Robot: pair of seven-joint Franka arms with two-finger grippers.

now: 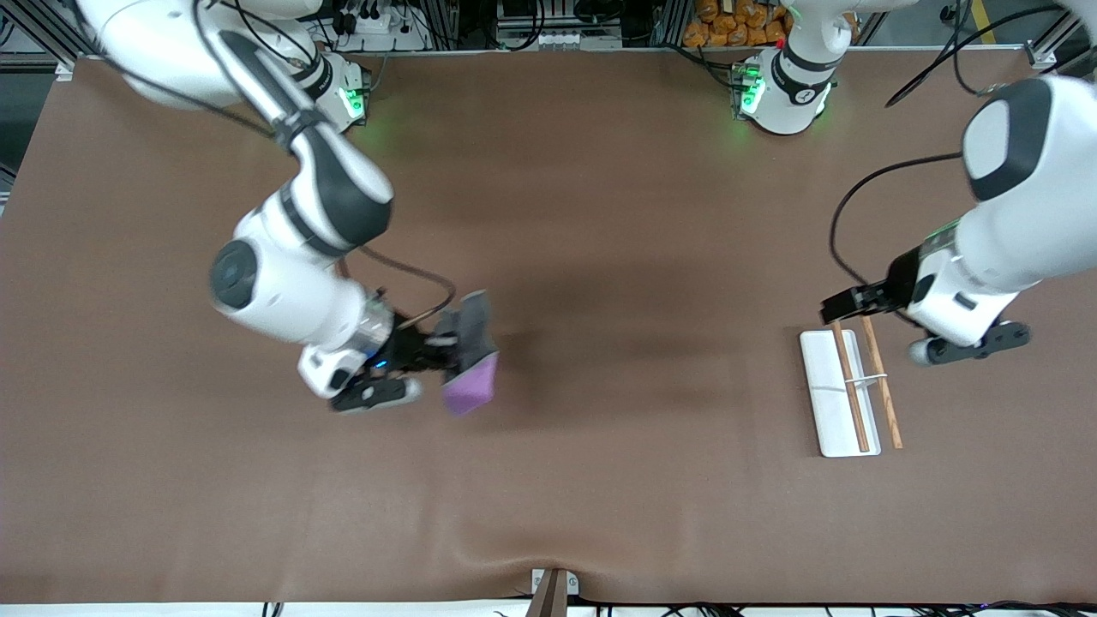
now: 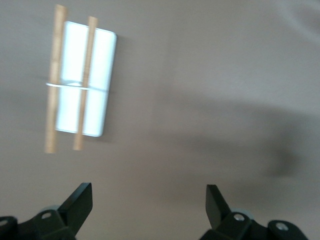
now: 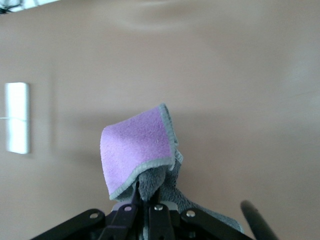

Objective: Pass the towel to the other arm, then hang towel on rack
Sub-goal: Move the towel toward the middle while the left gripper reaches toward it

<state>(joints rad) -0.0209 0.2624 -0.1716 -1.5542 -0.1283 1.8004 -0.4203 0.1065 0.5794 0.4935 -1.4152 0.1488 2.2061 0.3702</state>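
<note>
My right gripper (image 1: 441, 353) is shut on the towel (image 1: 470, 356) and holds it up over the table's middle, toward the right arm's end. The towel hangs folded, dark grey above and purple below; in the right wrist view its purple face (image 3: 140, 147) curls over my closed gripper (image 3: 150, 192). The rack (image 1: 844, 392), a white tray with two brown rods, lies flat toward the left arm's end. My left gripper (image 1: 836, 304) hovers over the rack's end nearest the robots, open and empty. The left wrist view shows the rack (image 2: 80, 80) and the gripper (image 2: 149, 196) with its fingers wide apart.
The brown table (image 1: 600, 214) is bare around the towel and the rack. A small bracket (image 1: 553, 587) sits at the table's edge nearest the front camera. The rack also shows small in the right wrist view (image 3: 17, 117).
</note>
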